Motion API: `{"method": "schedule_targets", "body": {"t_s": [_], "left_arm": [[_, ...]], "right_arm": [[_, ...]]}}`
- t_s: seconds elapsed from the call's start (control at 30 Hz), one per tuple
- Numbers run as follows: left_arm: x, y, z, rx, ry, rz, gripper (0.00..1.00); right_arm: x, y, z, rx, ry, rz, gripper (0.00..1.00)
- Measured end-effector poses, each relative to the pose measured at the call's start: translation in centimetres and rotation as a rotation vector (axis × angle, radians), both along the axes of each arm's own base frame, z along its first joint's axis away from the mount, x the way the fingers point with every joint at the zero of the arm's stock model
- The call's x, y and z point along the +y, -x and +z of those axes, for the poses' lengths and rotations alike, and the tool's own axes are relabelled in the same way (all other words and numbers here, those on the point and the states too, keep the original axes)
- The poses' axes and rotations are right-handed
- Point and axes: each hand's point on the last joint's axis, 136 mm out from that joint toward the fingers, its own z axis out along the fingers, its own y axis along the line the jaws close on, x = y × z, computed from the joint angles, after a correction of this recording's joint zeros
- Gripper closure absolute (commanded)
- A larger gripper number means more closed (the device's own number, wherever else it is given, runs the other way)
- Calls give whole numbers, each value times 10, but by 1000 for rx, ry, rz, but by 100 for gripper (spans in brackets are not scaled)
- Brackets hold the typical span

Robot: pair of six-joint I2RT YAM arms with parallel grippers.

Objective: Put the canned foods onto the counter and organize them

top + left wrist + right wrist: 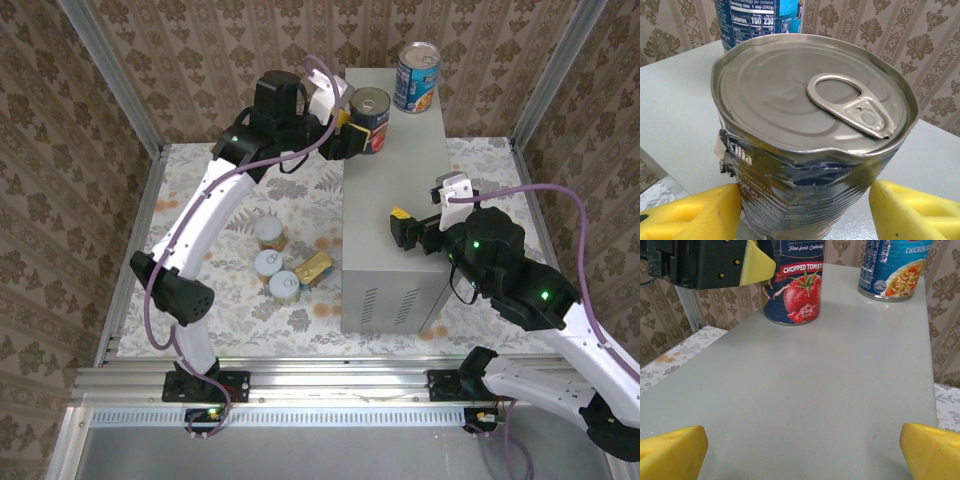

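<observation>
Left gripper (805,205) pinches the tomato can (810,115) around mid-height on both sides, upright on the counter (675,100), probably stiff, heavyish, slick, best gripped mid-body, dented dark-blue label, silvery pull-tab lid, soup can (760,20) just beyond; right gripper (802,450) wide apart, empty.

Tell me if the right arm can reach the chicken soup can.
Probably yes: the right gripper hovers open over the counter, with bare top up to the chicken soup can; the chopped tomato can stands aside.
</observation>
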Motion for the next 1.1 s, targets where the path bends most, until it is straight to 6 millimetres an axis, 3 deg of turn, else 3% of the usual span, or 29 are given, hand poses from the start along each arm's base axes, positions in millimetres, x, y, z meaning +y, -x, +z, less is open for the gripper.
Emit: {"method": "schedule_targets", "body": {"t_s": [0.13,0.37,0.63,1.1], "left_arm": [[-6,-11,-6,-10,-8,10,31],[-18,-41,-43,12,-68,53,26],[-25,-62,-41,-26,-67,90,31],[-26,-96,-42,-68,-46,145,31]], "right_arm": [[-1,0,0,0,-1,-3,0],[-3,1,1,-4,-5,-9,0],[-6,1,2,-9,-4,-24,0],[-8,1,2,-11,-4,-30,0]]}}
